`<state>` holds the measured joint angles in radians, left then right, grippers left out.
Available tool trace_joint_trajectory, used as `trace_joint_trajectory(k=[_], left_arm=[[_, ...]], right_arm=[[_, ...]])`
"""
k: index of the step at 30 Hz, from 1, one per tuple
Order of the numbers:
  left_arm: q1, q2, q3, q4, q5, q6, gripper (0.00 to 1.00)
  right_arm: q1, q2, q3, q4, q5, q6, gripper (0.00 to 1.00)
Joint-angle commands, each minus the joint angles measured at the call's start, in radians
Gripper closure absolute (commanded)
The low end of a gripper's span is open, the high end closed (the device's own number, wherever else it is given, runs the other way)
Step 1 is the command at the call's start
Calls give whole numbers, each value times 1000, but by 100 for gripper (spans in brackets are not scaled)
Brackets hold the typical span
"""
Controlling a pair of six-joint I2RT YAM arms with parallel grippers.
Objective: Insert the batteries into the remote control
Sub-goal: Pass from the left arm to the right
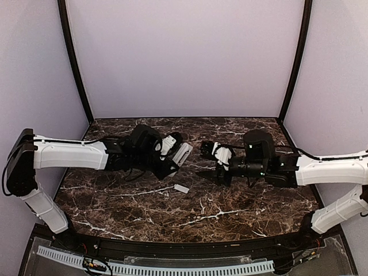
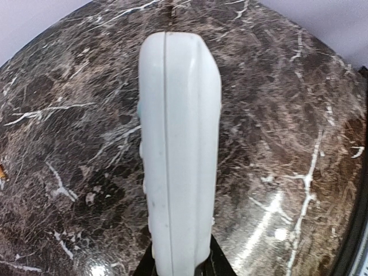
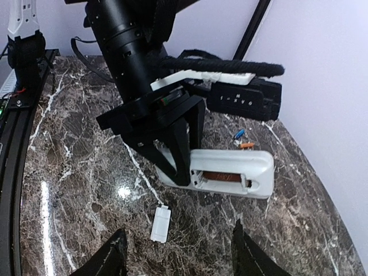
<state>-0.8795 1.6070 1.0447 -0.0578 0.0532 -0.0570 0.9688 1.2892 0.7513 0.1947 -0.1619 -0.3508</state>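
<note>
**Right claw (image 3: 181, 256) spread and empty, facing the open remote control (image 3: 253, 164)**

The left claw (image 3: 177, 167) is clamped on one end of the remote control, its open compartment turned toward the right claw. Something coppery sits inside; I cannot tell if it is a cell or a contact. The batteries (image 3: 242, 140) lie on the counter (image 3: 75, 190) beyond the remote, on the far side from the right claw. The loose cover (image 3: 160, 223) lies just ahead of it. Best to reach around the remote, pinch one cell at its middle, and align it lengthwise with the bay.

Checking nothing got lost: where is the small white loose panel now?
In the top view the white panel lies flat on the table near its centre, just below the remote control held by the left gripper, apart from it.
</note>
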Motion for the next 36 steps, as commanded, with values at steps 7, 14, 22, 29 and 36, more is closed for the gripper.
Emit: trace_joint_trajectory(k=[7,14,22,29,36], left_arm=[[13,-127,106,-249,445,27,100],[13,-161,125,-313,469,50,100],[13,-157,133,-353,489,78,100],[13,-155,135,-356,480,73,100],[15,-148,131,-358,485,70,100]], right_arm=[[159,12,268,-323,211,-746,1],[226,152,405,-499,385,-1035,1],[250,258,474,-509,520,-1102,2],[271,311,495,-488,556,-1089,15],[280,331,504,-457,578,-1081,50]])
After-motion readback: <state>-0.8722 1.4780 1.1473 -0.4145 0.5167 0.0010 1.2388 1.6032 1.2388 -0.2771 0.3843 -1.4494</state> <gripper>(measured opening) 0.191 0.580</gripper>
